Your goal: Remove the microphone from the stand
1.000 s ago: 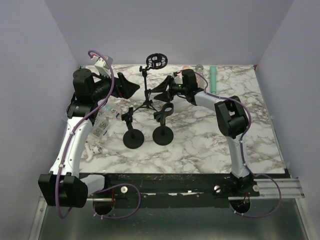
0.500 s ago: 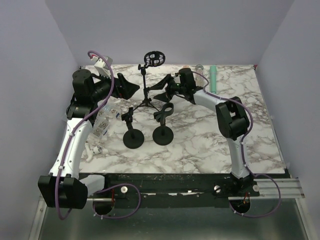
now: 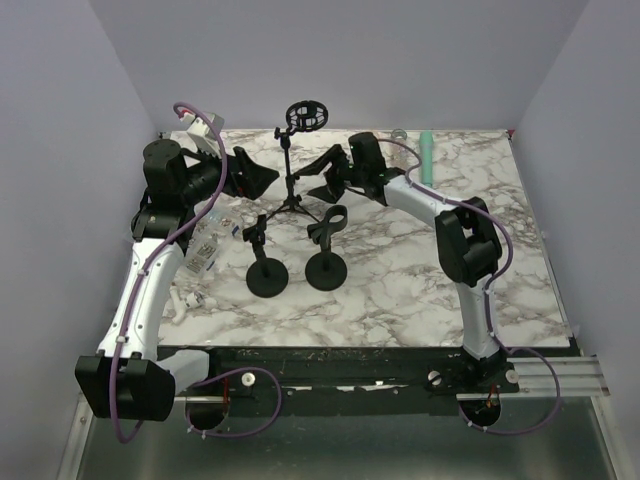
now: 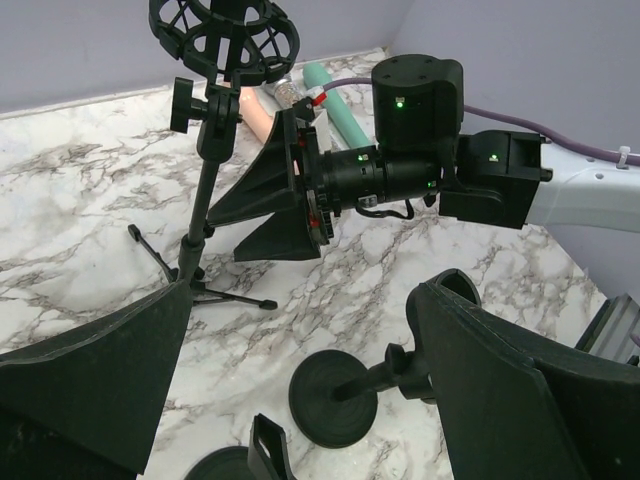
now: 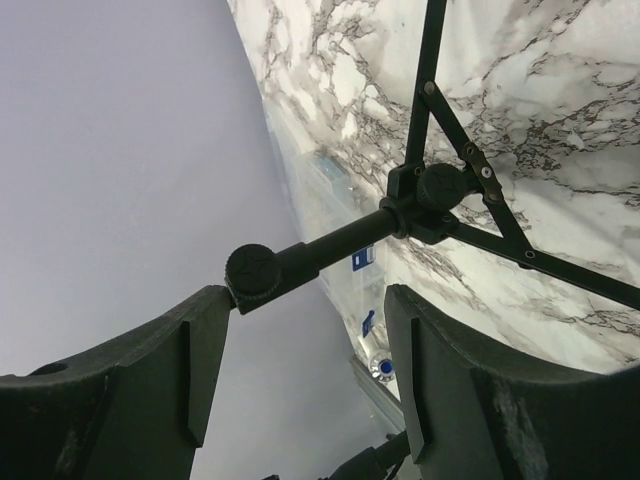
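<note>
Fingers of your right gripper (image 5: 305,300) are spread, the tripod stand's (image 3: 291,190) pole just beyond their tips. Your left gripper (image 4: 305,300) is spread too, just left of this stand. Two round-base stands (image 3: 267,278) (image 3: 326,270) crowd the near side; bare table (image 3: 500,270) lies rightward.

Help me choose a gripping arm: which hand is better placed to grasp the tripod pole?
Right, probably. The open right hand has the tripod pole just beyond its fingertips; the open left hand has it off-centre.
</note>
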You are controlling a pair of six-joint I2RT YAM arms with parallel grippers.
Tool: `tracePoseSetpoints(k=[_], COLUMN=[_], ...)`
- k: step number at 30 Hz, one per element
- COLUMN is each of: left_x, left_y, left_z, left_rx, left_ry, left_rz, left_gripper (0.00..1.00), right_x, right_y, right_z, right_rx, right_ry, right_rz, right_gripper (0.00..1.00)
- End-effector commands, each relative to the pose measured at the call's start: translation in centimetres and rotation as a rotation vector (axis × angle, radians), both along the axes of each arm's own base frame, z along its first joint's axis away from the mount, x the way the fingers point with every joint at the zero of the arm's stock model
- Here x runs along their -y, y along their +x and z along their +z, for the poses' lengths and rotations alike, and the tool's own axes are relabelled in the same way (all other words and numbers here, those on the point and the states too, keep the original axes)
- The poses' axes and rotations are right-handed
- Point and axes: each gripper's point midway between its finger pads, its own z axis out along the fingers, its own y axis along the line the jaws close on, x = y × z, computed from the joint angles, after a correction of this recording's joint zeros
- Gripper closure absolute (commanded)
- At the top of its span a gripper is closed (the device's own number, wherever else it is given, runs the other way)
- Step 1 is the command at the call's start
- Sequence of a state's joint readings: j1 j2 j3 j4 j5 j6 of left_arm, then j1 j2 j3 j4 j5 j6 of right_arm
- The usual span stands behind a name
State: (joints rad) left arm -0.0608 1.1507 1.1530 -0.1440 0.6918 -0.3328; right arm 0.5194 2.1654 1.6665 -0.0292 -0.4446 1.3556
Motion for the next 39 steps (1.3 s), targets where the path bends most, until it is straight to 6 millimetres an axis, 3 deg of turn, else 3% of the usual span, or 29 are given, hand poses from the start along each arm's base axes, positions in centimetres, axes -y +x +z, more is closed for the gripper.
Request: tracePoseSetpoints(k=[1, 4, 16, 19, 24, 35, 39], left_x=[-0.1, -0.1, 0.0, -0.1, 0.0, -0.1, -0.1], left_y=[-0.4, -0.5, -0.8, -0.9, -1.0, -1.2, -1.2], left_z=[0.6, 0.7, 1.2, 1.2, 1.4, 1.6, 1.6], left_rx=[0.033, 0.038, 0.051, 0.054, 0.057, 0.067, 0.065], left_ry=[0.005, 0.004, -0.001, -0.001, -0.005, -0.005, -0.006], left_rz=[0.003, 0.001, -0.001, 0.000, -0.004, -0.001, -0.001], left_gripper=[0.02, 0.02, 0.02, 0.02, 0.02, 0.02, 0.02], right_x=[0.1, -0.2, -2.1, -2.1, -2.5, -2.7, -2.4], right_y=[0.8, 1.0, 1.7, 1.7, 1.4, 1.3, 1.6], right_z=[3.3, 3.8, 2.4, 1.9, 0.9, -1.0, -1.1], right_rx=[0.053, 0.064, 0.038, 0.036, 0.029, 0.015, 0.019], right_ry=[-0.031, -0.043, -0.098, -0.119, -0.147, -0.185, -0.196], right_rz=[-0.064, -0.082, -0.127, -0.143, -0.146, -0.157, -0.177], right_gripper=[0.29, 0.28, 0.33, 0.42, 0.48, 0.49, 0.62])
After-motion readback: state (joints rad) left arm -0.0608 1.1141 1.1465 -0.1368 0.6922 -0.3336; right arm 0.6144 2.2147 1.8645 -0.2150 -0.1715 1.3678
